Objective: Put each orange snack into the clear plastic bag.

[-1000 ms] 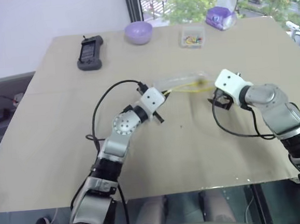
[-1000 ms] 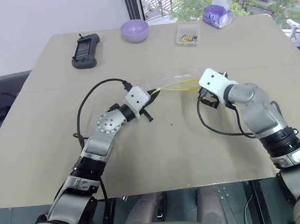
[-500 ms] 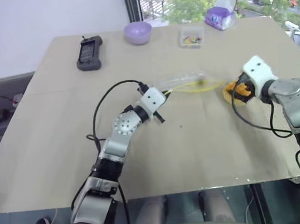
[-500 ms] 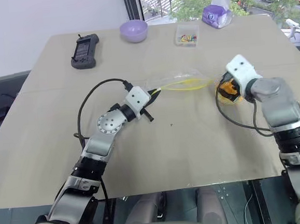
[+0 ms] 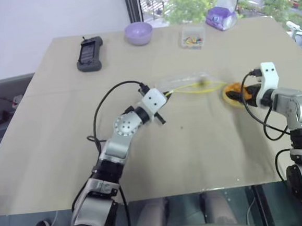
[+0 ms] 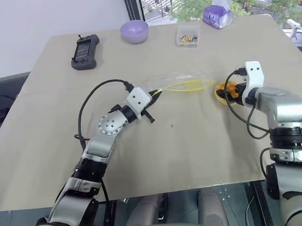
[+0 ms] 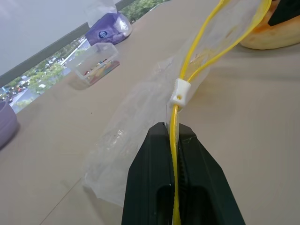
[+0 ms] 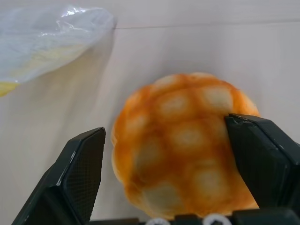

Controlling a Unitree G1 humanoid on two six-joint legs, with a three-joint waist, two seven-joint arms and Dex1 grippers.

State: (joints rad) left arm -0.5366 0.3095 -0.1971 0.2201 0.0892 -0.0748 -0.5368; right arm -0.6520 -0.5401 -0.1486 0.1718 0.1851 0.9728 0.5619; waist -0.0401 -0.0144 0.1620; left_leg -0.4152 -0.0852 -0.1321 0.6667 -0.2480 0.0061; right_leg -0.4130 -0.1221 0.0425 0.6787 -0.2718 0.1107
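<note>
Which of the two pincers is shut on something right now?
The left pincer: it is shut on the yellow seal strip of the clear plastic bag. The right pincer stands open, its fingers either side of the orange snack on the table.

right tool swung rightward, now straddling orange snack

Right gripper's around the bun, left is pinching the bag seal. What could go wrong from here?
1. The right gripper stands open around the orange snack, one finger looking closer than the other; closing may push the bun sideways rather than grip it.
2. The clear plastic bag lies flat, its mouth a narrow yellow loop, so the bun may catch on the rim.
3. The left gripper pinches only the yellow seal strip; a shove might pull it free.
</note>
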